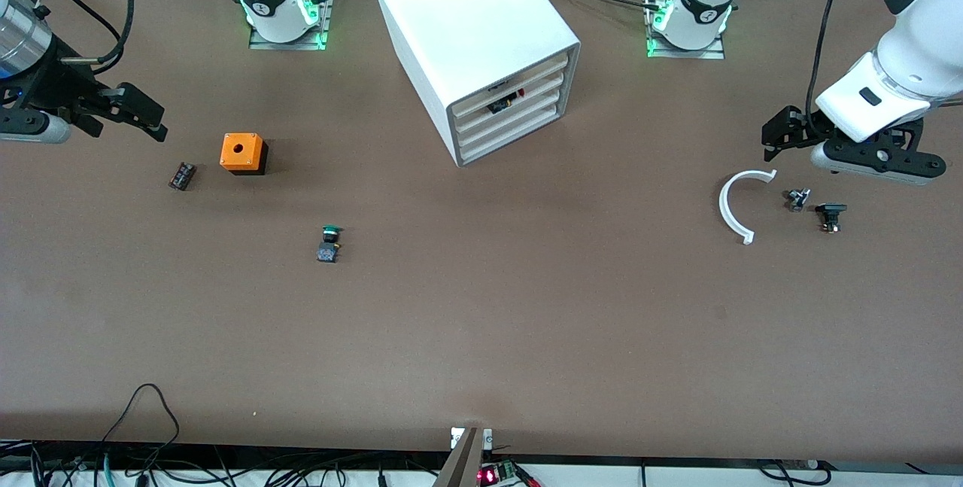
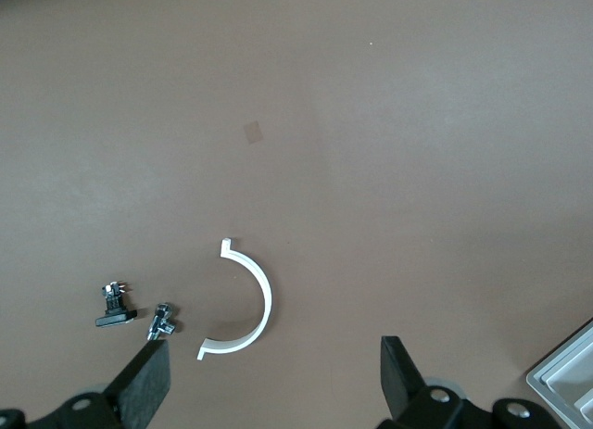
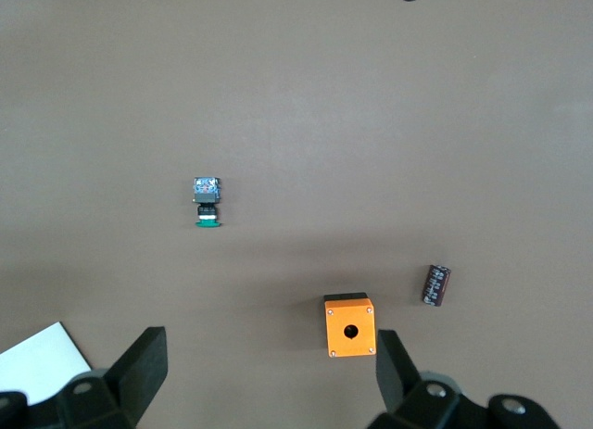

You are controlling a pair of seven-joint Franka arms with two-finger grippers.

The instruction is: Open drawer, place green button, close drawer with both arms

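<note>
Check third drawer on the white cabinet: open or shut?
Shut. The drawer sits flush with the other three fronts of the cabinet. Both arms wait: left hand and right hand, fingers spread, hang over bare table.

Cabinet (image 2: pixel 567 378): showing only as a corner, being cut by the left wrist view's edge; likewise a white corner (image 3: pixel 42 359) in the right wrist view.
Right arm (image 1: pixel 22 58): running off the front view's edge, upper links unseen.
Part in second drawer (image 1: pixel 502 103): sitting too small to identify.
Two small parts (image 1: pixel 797 199) (image 1: pixel 830 216): remaining too tiny to name.
</note>
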